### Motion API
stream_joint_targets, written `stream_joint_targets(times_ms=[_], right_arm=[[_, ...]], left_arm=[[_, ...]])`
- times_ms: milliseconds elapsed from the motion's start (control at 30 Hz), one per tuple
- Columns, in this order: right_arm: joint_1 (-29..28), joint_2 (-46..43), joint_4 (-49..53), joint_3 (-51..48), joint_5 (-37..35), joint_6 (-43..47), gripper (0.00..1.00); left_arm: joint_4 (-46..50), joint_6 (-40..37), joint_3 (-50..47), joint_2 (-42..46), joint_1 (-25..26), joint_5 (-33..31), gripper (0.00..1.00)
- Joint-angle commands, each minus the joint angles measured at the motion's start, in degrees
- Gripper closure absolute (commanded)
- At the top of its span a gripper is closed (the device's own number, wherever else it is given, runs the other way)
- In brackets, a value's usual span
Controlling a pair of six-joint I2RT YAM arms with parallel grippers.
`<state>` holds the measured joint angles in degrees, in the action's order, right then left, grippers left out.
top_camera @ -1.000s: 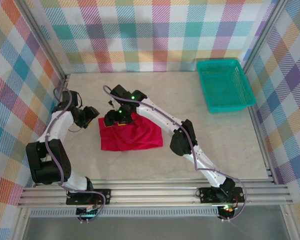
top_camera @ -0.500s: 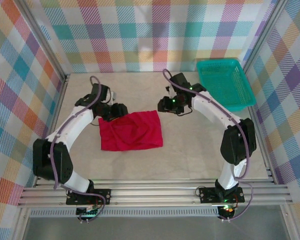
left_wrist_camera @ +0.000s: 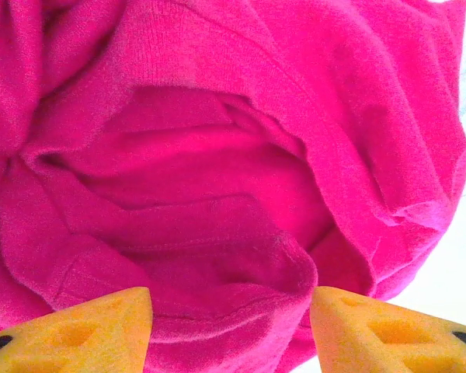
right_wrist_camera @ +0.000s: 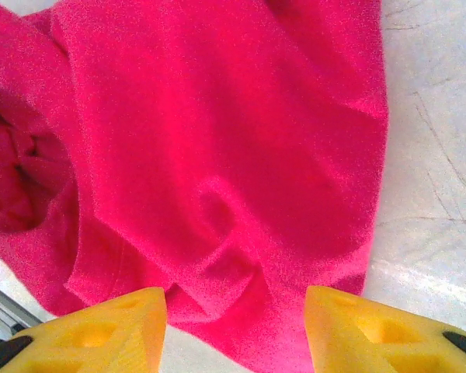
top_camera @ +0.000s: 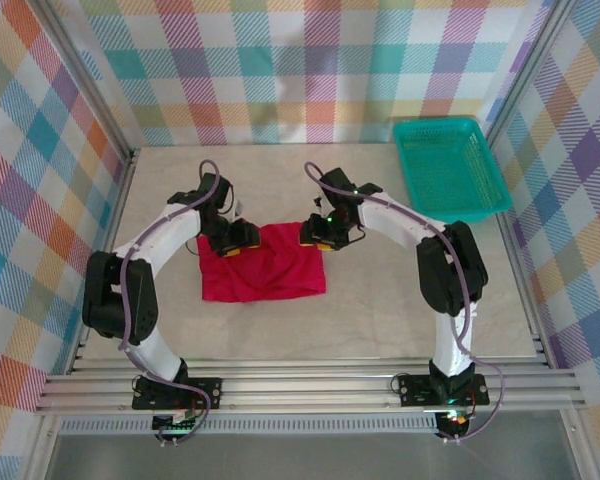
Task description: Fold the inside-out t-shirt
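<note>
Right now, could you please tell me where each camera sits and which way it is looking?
Top camera: above and behind the arm bases, facing down on the table, red t-shirt and green basket; the left arm and right arm show whole.
Left wrist: close above the rumpled t-shirt, facing down; its yellow jaws show, apart.
Right wrist: above the t-shirt's edge and bare table; yellow jaws show, apart.
Shared: all three see the t-shirt.

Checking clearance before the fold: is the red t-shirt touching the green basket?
Apart. The top external view shows bare table between the t-shirt and the basket.
</note>
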<state>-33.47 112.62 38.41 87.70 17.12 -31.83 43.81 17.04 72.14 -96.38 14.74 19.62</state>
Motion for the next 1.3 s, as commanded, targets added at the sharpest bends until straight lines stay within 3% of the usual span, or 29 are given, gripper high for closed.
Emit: stream_joint_targets(times_ms=[0,67,267,300,600,733,767,833,867,967,1067,1267], right_arm=[[-1.39,2.88,-4.67,1.08,1.8,-4.07,0.5],[-1.51,5.15,-6.12,1.3,2.59,-5.74,0.51],[-1.29,9.74,-4.33,0.57,-1.55,-6.69,0.54],[-1.05,9.87,-3.37,0.23,-2.84,-6.59,0.54],[0.6,2.6,1.23,-7.36,-14.55,-4.94,0.51],[-0.15,-0.21,-0.06,-7.09,-11.98,-4.42,0.49],[-0.49,-0.61,-0.34,-6.05,-10.27,-3.72,0.47],[-0.94,-0.79,0.03,-3.16,-6.07,-2.32,0.42],[-1.05,-0.82,0.46,-1.6,-3.55,-1.61,0.4],[-1.31,-1.92,2.15,1.17,0.13,-0.4,0.38],[-1.0,-3.55,3.48,0.82,-2.03,-0.01,0.39],[2.05,-6.36,3.26,-5.44,-5.35,-1.21,0.42]], left_arm=[[0.17,-0.62,-1.33,-3.28,1.06,2.61,0.46],[-0.42,-0.62,-2.03,-5.12,1.27,2.84,0.54],[0.87,-0.46,-4.14,-6.07,0.8,-0.4,1.0],[1.82,0.15,-4.73,-5.26,0.16,-2.15,1.0],[5.54,7.25,-15.49,15.95,-12.83,-14.27,1.0],[4.29,9.77,-17.85,19.89,-12.87,-11.38,1.0],[3.07,10.38,-18.53,20.28,-12.89,-9.85,0.91],[1.89,10.71,-18.69,19.99,-12.9,-7.89,0.78],[2.29,10.38,-17.6,19.3,-12.9,-7.91,0.66],[2.44,7.84,-11.84,17.1,-11.61,-7.06,0.53],[2.68,5.25,-2.58,11.31,-7.13,-4.91,0.46],[1.27,3.53,12.78,-4.07,1.42,-3.89,0.46]])
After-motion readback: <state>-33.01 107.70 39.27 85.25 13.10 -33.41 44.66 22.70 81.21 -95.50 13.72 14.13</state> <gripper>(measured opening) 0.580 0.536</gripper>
